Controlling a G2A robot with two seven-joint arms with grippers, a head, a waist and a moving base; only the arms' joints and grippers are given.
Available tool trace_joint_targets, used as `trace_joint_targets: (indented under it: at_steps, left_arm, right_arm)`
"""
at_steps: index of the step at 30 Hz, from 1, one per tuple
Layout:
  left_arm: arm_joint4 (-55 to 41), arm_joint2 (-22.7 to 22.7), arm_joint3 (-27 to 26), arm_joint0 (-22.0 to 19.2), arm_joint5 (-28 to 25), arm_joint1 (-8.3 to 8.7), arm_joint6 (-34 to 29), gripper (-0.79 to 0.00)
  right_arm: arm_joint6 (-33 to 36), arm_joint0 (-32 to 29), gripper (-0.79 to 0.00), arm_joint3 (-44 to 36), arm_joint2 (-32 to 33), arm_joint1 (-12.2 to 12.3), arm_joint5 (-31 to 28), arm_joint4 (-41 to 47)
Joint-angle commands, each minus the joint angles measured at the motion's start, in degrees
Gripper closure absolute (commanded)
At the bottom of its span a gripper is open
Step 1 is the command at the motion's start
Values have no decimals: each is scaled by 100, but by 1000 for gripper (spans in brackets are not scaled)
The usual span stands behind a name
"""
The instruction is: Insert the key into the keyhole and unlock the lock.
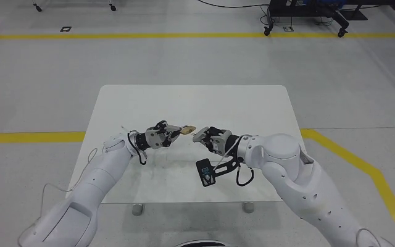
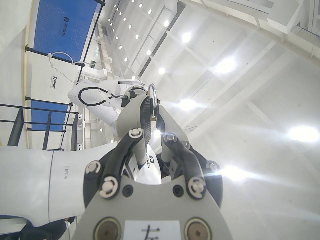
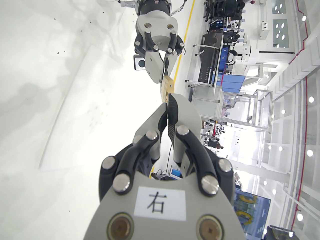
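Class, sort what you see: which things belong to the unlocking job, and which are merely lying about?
Job: small brass padlock; left tool gripping it; right tool closed at its free end.
Lying about: white rectangular table; yellow floor tape lines.

A white label (image 2: 151, 229) with one black character sits on the left gripper (image 2: 153, 107), and a like tag (image 3: 160, 203) on the right gripper (image 3: 168, 104). Short lettering marks the arm casing (image 2: 66, 171) and a white surface seen between the left fingers. A blue panel (image 2: 62, 23) carries a dark logo and word.
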Motion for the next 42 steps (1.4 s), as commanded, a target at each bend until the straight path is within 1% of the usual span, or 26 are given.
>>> trace_joint_targets:
  at_steps: [1, 12, 27, 42]
  left_arm:
    - [-20, 17, -8, 7, -13, 9, 0, 0]
    - [-98, 79, -45, 10, -46, 62, 0, 0]
    - [-178, 192, -86, -41, -57, 93, 0, 0]
    - [-299, 251, -106, -59, -96, 124, 0, 0]
  right_arm:
    - [25, 4, 0, 4, -4, 3, 9, 15]
    - [109, 14, 0, -19, 42, 23, 41, 143]
    - [187, 69, 0, 32, 35, 50, 11, 238]
    - [125, 179, 0, 69, -60, 70, -67, 321]
